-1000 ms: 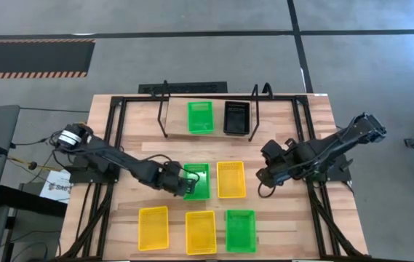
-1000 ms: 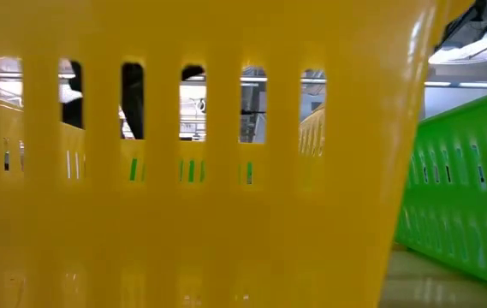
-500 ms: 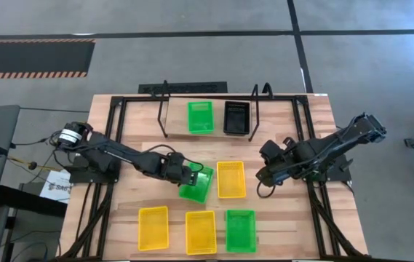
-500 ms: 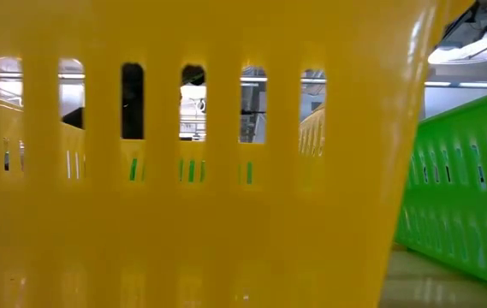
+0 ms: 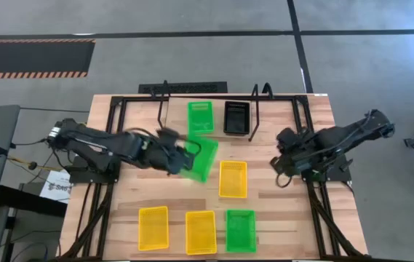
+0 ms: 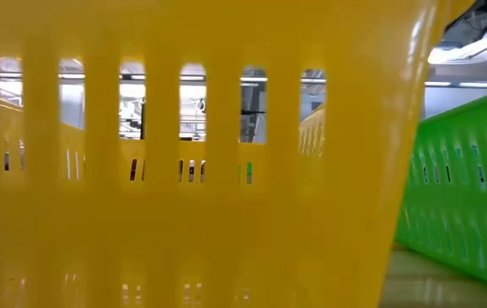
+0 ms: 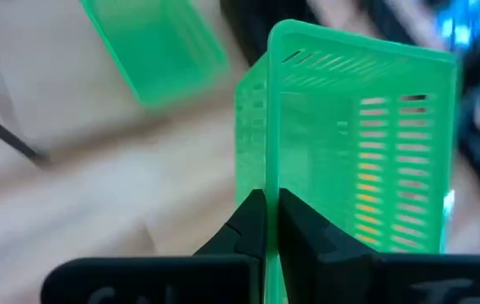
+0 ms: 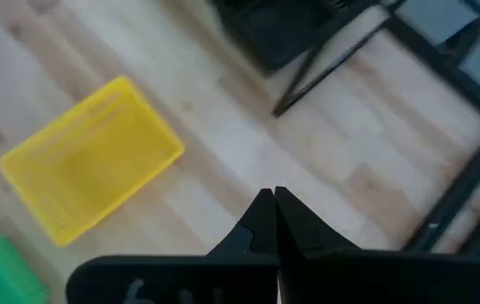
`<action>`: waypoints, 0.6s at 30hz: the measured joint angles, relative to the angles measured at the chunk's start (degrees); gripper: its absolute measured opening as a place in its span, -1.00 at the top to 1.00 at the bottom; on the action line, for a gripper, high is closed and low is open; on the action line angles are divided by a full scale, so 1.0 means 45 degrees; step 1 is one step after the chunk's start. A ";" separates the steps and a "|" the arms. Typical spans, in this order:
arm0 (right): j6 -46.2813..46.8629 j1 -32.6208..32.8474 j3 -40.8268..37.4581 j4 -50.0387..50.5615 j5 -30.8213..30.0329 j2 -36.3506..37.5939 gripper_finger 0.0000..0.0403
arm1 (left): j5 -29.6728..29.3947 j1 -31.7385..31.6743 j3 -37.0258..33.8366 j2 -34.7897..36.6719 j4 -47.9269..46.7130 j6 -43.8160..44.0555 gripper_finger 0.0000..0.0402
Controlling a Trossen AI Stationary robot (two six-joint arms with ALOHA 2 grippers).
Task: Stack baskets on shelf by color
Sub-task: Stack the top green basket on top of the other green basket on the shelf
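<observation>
One green basket (image 5: pixel 200 117) and one black basket (image 5: pixel 236 117) are found on the shelf (image 5: pixel 253 109) at 12 o'clock; four are left on the bench (image 5: pixel 287 211). A green basket (image 5: pixel 202 156) is carried, its wall pinched by the left end effector (image 7: pixel 266 221). The right end effector (image 8: pixel 271 221) is closed, empty, at 3 o'clock.
</observation>
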State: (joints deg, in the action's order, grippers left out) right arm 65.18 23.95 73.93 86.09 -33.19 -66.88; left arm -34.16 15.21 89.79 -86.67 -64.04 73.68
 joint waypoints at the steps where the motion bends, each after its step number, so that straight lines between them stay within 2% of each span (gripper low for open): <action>1: 0.0235 0.0043 -0.0002 0.0174 -0.0245 0.0283 0.99 | -0.0635 -0.0033 0.0765 0.0005 -0.0796 0.0004 1.00; 4: 0.0961 0.0243 -0.0005 0.0720 -0.1110 0.1193 0.99 | -0.1867 -0.0375 0.2459 0.0046 -0.2116 -0.0315 1.00; 7: 0.1469 0.0412 -0.0015 0.0869 -0.2067 0.2163 0.99 | -0.1791 -0.1040 0.3161 0.0034 -0.2135 -0.1550 1.00; 12: 0.1511 0.0566 -0.0015 0.0873 -0.3913 0.3759 0.99 | -0.0914 -0.2317 0.3060 0.0010 -0.2237 -0.2246 1.00; 18: 0.0143 0.0530 -0.0015 0.0868 -0.5524 0.5610 0.99 | -0.0822 -0.3299 0.2492 -0.0290 -0.2079 -0.1036 1.00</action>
State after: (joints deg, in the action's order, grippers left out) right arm 65.82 26.34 73.87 89.99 -58.05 -41.64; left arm -37.86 0.36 101.00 -87.98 -73.40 69.02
